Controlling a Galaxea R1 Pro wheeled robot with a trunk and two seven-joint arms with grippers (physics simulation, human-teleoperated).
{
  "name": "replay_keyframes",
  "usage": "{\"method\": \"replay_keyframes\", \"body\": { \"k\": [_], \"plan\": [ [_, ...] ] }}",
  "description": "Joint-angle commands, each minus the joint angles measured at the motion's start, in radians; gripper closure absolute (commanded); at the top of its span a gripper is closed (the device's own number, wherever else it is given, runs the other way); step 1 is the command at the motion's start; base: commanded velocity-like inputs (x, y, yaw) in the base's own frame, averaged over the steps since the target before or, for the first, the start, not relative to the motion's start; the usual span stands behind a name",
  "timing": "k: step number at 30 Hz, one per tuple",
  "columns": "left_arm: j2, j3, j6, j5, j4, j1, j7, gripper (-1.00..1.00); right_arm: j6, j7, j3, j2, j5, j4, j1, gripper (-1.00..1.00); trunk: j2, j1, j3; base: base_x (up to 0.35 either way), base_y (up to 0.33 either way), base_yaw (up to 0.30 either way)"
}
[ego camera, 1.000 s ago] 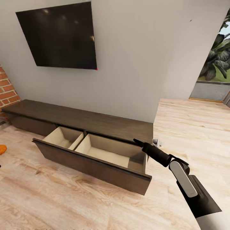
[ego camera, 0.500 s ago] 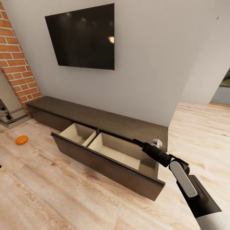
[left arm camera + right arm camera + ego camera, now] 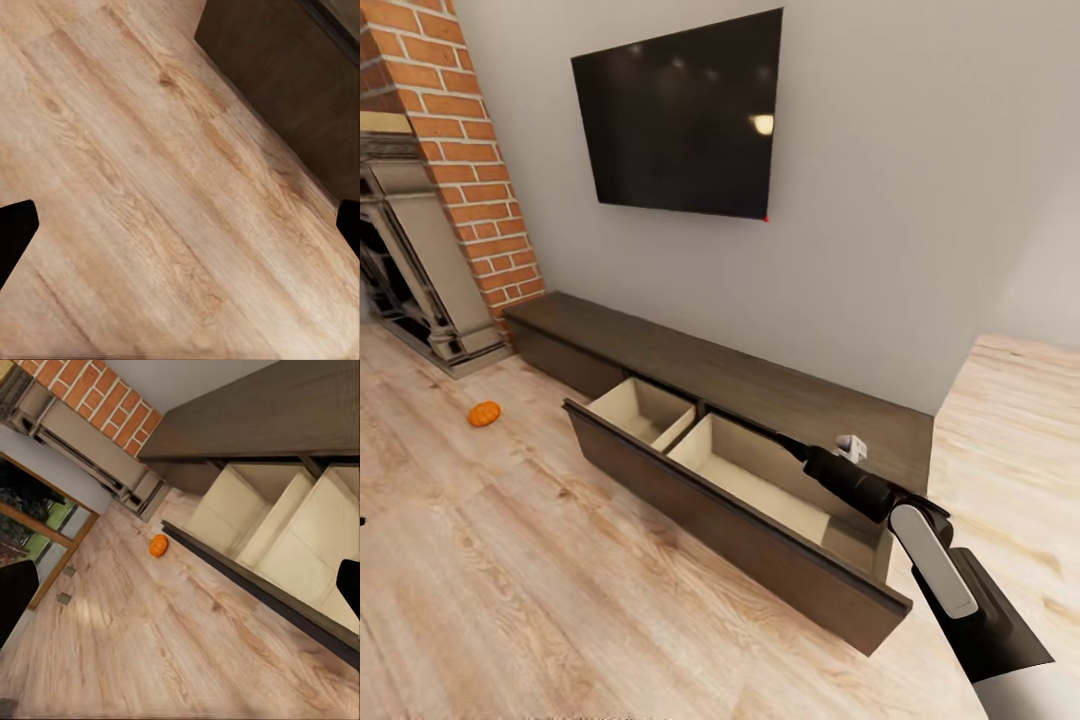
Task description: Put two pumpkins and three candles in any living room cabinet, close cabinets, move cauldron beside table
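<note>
One orange pumpkin (image 3: 484,413) lies on the wooden floor between the fireplace and the cabinet (image 3: 690,362); it also appears in the right wrist view (image 3: 157,546). The long dark-brown cabinet has a wide drawer (image 3: 740,528) pulled out, and its two pale compartments are empty. My right gripper (image 3: 788,443) hovers over the drawer's right compartment, well away from the pumpkin, and its fingers stand wide apart (image 3: 180,585), holding nothing. My left gripper (image 3: 180,229) is open over bare floor beside a dark cabinet front (image 3: 292,82). Candles, cauldron and table are out of view.
A black TV (image 3: 680,115) hangs on the grey wall above the cabinet. A stone-coloured fireplace (image 3: 415,270) with a brick chimney (image 3: 475,160) stands at the left. A small white part of my right gripper shows against the cabinet top. Wooden floor stretches in front.
The whole view has swung left, bringing the fireplace and more of the floor around the pumpkin into the picture. The drawer stays open and my right arm keeps its pose.
</note>
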Motion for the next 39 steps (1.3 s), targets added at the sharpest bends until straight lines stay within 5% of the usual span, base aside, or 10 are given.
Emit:
{"method": "replay_keyframes", "body": {
  "k": [1,39],
  "plan": [
    [0.0,0.001,0.007,-0.007,0.0,-0.002,-0.008,-1.0,0.003,0.0,0.003,-0.001,-0.003,-0.001,0.0,-1.0,0.0,0.0,-0.001,0.004,-0.015,0.282],
    [0.0,0.0,0.007,-0.007,0.0,-0.002,-0.008,-1.0,0.003,0.0,0.009,0.0,-0.004,0.002,0.0,-1.0,0.0,0.0,-0.001,0.024,-0.007,0.282]
  ]
}}
